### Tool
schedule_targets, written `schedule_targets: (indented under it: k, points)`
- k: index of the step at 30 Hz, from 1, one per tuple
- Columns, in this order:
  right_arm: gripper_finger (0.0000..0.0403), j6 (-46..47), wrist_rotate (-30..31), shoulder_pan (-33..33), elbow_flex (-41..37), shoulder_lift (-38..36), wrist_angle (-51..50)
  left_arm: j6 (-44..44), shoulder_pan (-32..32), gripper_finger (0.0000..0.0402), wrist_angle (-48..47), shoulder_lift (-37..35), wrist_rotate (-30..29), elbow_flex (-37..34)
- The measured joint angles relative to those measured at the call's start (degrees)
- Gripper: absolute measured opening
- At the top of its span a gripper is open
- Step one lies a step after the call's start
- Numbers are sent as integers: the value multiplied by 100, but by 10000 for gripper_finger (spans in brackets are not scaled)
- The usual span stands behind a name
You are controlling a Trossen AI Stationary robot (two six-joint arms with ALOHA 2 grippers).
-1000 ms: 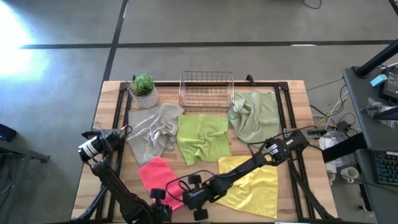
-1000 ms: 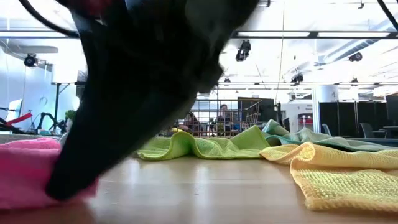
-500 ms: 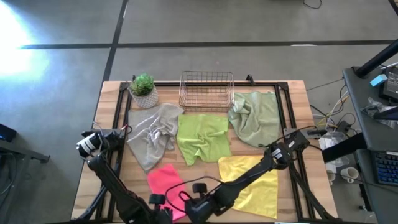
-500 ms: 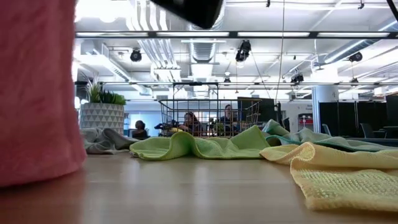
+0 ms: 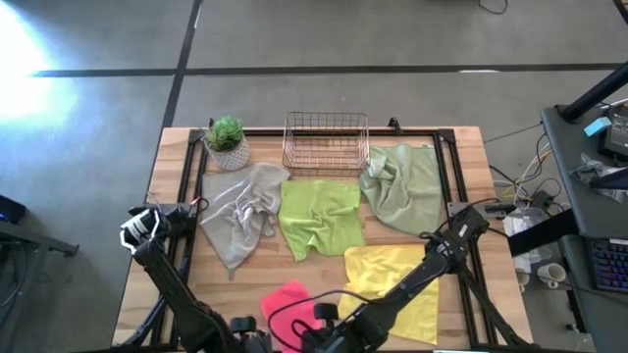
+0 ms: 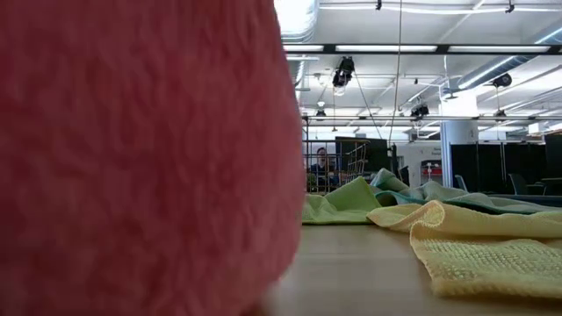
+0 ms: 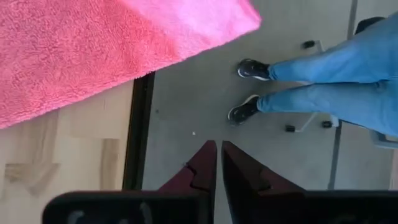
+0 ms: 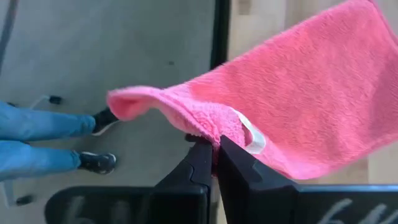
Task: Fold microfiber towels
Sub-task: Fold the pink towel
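The hot pink towel (image 5: pixel 286 305) lies bunched near the table's near edge, and in the low view (image 6: pixel 132 149) it fills the left half. My right gripper (image 5: pixel 317 322) is over the near edge and is shut on it (image 8: pixel 216 149). My left gripper (image 7: pixel 219 163) is shut and empty just left of the towel (image 7: pixel 93 50), over the near edge (image 5: pixel 243 335). The grey towel (image 5: pixel 240 204), the lime towel (image 5: pixel 319 216), the sage towel (image 5: pixel 404 184) and the yellow towel (image 5: pixel 397 284) lie rumpled on the table. My right gripper pinches the pink towel's rolled edge (image 8: pixel 205 127) between its two fingers, next to the white label (image 8: pixel 252 138). The held edge is raised. The rest of the cloth spreads away slack from the fingers and hangs down to the table top in the low view.
A copper wire basket (image 5: pixel 326 142) and a potted plant (image 5: pixel 227 142) stand at the far edge. A person's legs in jeans (image 7: pixel 323 87) are on the floor just past the near edge. Bare wood shows between the pink and lime towels.
My right gripper has gone toward the table's near edge and to the right, keeping hold of the pink towel. The towel has slid that way, bunched up, and come up in front of the low camera. My left gripper has drawn back toward the near edge.
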Motion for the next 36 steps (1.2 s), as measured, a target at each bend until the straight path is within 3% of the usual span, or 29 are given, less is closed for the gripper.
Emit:
schedule_targets:
  k: [19, 36]
  points:
    - [8, -122, 471, -1042, -90, 78, -187, 16, 43, 10, -570, 11, -249, -30]
    - [9, 47, 171, -1419, -969, 78, 88, 169, -13, 10, -1073, 11, -247, -32]
